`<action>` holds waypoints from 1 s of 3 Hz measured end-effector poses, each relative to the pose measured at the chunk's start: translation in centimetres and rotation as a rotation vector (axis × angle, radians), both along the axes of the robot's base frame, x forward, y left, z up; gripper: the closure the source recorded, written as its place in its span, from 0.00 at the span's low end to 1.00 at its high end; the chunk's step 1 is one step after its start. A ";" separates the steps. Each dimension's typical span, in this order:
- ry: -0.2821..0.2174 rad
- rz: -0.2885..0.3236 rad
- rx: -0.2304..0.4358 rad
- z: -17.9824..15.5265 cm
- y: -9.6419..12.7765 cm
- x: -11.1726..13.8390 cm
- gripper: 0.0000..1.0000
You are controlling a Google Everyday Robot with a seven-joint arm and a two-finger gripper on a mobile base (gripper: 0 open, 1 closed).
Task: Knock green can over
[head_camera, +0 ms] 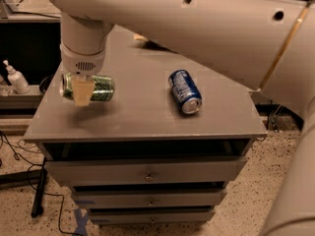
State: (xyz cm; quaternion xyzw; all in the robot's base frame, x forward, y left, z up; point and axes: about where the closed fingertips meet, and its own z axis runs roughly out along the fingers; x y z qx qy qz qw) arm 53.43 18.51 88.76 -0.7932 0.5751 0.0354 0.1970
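The green can (98, 88) is on its side in the air above the grey tabletop (142, 112) near the left edge, its silver top pointing left. My gripper (82, 91) hangs from the white arm right over the can, one pale finger (83, 92) crossing in front of its left half. The blue can (184, 91) with white lettering lies on its side at the middle right of the table, apart from the gripper.
The table is a grey drawer cabinet with several drawers (147, 173). A white pump bottle (15, 77) stands on a low shelf to the left. Cables (19, 151) run over the speckled floor at the left. The big arm spans the upper right.
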 end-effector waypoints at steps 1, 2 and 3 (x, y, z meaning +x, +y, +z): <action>0.007 -0.001 0.005 -0.4 0.1 -0.5 0.00; 0.011 -0.006 0.006 -0.5 0.1 -1.0 0.00; 0.005 -0.030 0.021 -0.4 -0.2 -1.0 0.00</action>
